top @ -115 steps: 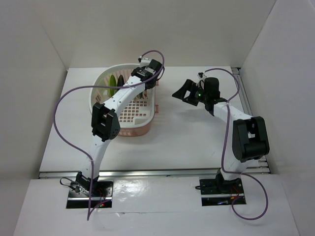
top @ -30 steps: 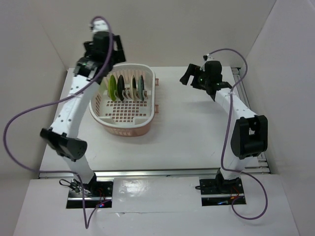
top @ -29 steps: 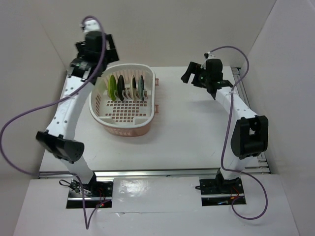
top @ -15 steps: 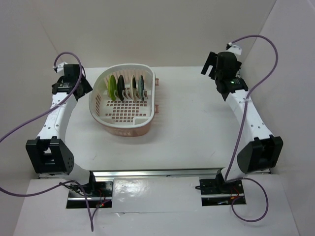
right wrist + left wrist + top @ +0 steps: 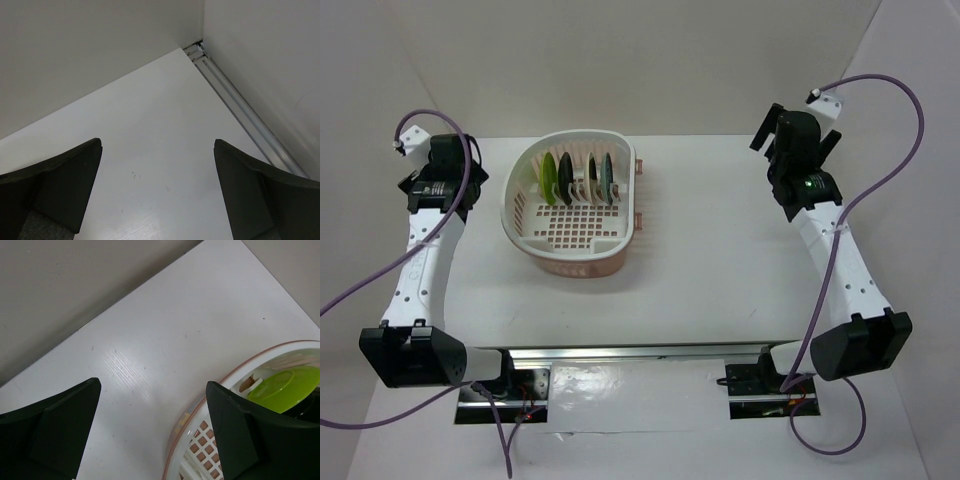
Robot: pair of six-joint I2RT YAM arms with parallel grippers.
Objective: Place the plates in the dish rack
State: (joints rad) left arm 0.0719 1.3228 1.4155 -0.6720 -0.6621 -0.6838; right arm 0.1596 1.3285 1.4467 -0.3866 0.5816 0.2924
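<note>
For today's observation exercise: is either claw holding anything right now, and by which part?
Nothing is held. The left claw and right claw are both open and empty; the plates stand in the rack.

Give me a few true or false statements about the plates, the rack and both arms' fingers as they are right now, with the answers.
1. The lime green plate, black plate, cream plate and teal plate all stand on edge in the dish rack. True.
2. The lime green plate lies flat outside the rack. False: it stands at the left end of the row.
3. The left arm's fingers are open and hold nothing. True.
4. The right arm's fingers grip the teal plate. False: they are open and hold nothing, well to the right of the rack.
5. The black plate stands next to the lime green plate. True.
</note>
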